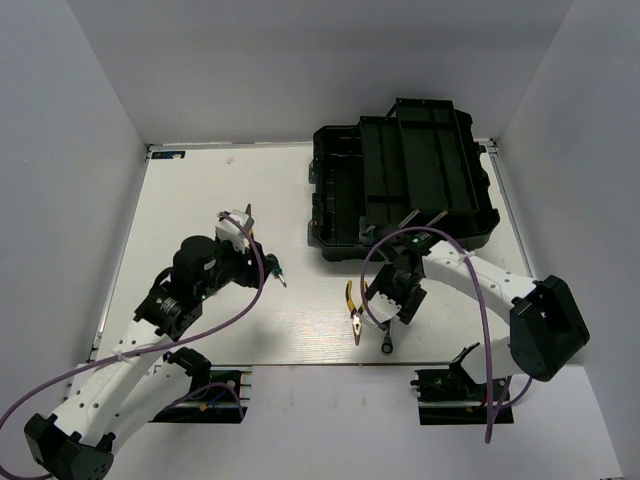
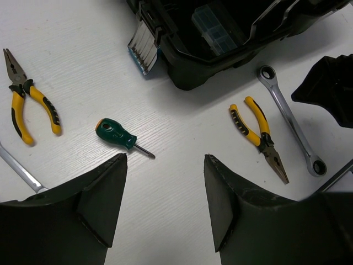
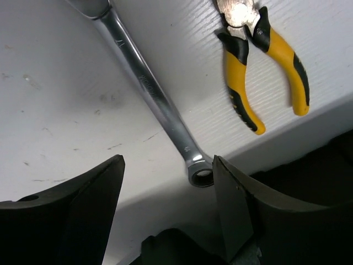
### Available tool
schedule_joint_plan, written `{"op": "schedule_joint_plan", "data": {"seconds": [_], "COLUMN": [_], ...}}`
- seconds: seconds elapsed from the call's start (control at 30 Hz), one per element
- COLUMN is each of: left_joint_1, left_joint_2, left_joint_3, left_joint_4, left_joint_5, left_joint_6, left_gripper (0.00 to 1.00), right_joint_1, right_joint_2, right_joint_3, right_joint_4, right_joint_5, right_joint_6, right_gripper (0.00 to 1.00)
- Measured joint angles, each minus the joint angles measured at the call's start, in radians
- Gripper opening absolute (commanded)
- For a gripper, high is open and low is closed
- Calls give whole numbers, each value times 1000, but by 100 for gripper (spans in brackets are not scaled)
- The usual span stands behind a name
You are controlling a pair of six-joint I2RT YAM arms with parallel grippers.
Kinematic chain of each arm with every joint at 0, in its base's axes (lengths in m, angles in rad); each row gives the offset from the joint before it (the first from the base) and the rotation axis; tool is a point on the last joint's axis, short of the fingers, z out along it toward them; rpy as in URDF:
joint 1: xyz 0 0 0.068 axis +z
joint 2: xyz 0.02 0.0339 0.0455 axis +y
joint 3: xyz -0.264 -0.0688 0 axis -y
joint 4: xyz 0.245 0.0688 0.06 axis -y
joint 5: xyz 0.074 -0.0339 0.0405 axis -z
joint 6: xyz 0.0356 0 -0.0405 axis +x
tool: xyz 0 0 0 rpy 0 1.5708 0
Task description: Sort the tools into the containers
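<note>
From above you see a white table (image 1: 200, 190) with a black toolbox (image 1: 440, 160) standing open at its far right corner. That view shows yellow-handled pliers (image 1: 353, 312) close to the near edge, right of the middle. A wrench (image 1: 386, 338) lies just right of them, partly under the right arm (image 1: 480, 280). A green screwdriver (image 1: 273, 268) lies near the table's middle. The left wrist view adds what the left arm (image 1: 200, 270) hides from above. It shows second pliers (image 2: 25, 107) left of the screwdriver, and the end of a second wrench (image 2: 19, 171) at the frame's left edge. This view also looks into the toolbox, where a small clear-lidded box (image 2: 215, 27) with bluish contents sits inside the near wall. A ribbed silver piece with a blue edge hangs at the toolbox's outer corner, and you cannot tell what it is. Your left gripper (image 2: 165, 165) is spread wide with nothing between its fingers, above bare table just beside the screwdriver. The right wrist view is the close one. Your right gripper (image 3: 167, 165) is spread wide and low over the wrench. One ring end of the wrench lies between the fingers, close to one of them and not pinched. The pliers lie just beside the wrench's shaft, apart from it.
</note>
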Motion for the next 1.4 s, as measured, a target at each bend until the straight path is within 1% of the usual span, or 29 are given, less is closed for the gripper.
{"op": "schedule_joint_plan", "data": {"seconds": [0.13, 0.23, 0.27, 0.33, 0.43, 0.57, 0.7, 0.9, 1.03, 1.1, 1.13, 1.23, 1.37, 1.4], "left_joint_1": [0, 0, 0, 0, 0, 0, 0, 0, 0, 0, 0, 0, 0, 0], "left_joint_2": [-9, -26, -32, -47, -58, -58, -60, -66, -82, -90, -94, -109, -118, -121], "left_joint_3": [0, -1, -1, -5, -11, -13, -14, -15, -15, -15, -15, -15, -15, -15], "left_joint_4": [0, 0, 0, 0, 0, 0, 0, 0, 0, 0, 0, 0, 0, 0], "left_joint_5": [9, 13, 14, 16, 17, 24, 26, 32, 36, 39, 40, 43, 45, 46], "left_joint_6": [0, 0, 0, 0, 0, 0, 0, 0, 0, 0, 0, -1, -1, -1], "left_gripper": [68, 68, 68, 68, 68, 68, 68, 68, 68, 68, 68, 68, 68, 68], "right_joint_1": [5, 10, 11, 14, 18, 19, 19, 19, 19, 20, 21, 29, 45, 50], "right_joint_2": [-2, -30, -39, -44, -52, -50, -30, 71, 125, 135, 138, 146, 149, 149], "right_joint_3": [-39, -165, -207, -257, -262, -263, -248, -163, -121, -111, -109, -101, -98, -98], "right_joint_4": [60, 159, 185, 208, 248, 273, 267, 174, 122, 114, 113, 112, 114, 115], "right_joint_5": [-4, -8, -11, -14, -16, -24, -29, -38, -41, -42, -42, -43, -48, -48], "right_joint_6": [-51, -69, -74, -88, -86, -87, -87, -88, -89, -90, -91, -92, -94, -95], "right_gripper": [71, 71, 70, 70, 67, 65, 62, 57, 56, 52, 52, 40, 33, 30]}}
